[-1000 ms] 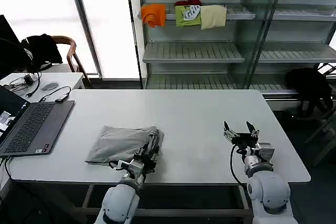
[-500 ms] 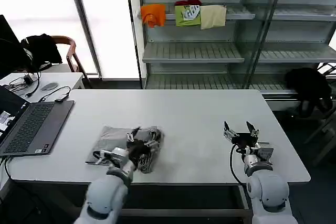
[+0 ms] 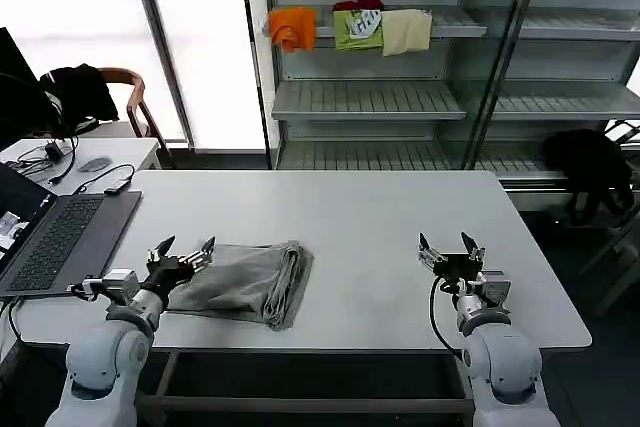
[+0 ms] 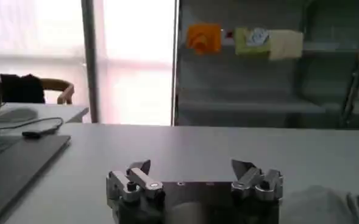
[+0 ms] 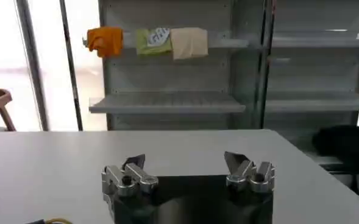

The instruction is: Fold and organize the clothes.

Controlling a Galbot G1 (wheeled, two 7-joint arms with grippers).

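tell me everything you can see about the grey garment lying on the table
The grey garment is a light grey top of soft, cotton-like cloth, folded into a flat, roughly rectangular bundle. It lies on the white table, toward the near edge, right of the laptop. Its right end shows stacked, rolled folds, slightly thicker than the rest; the upper surface is smooth with shallow creases. No print is visible. The left gripper, fingers open, sits at its left end, but contact cannot be confirmed. The right gripper stands well apart, open.
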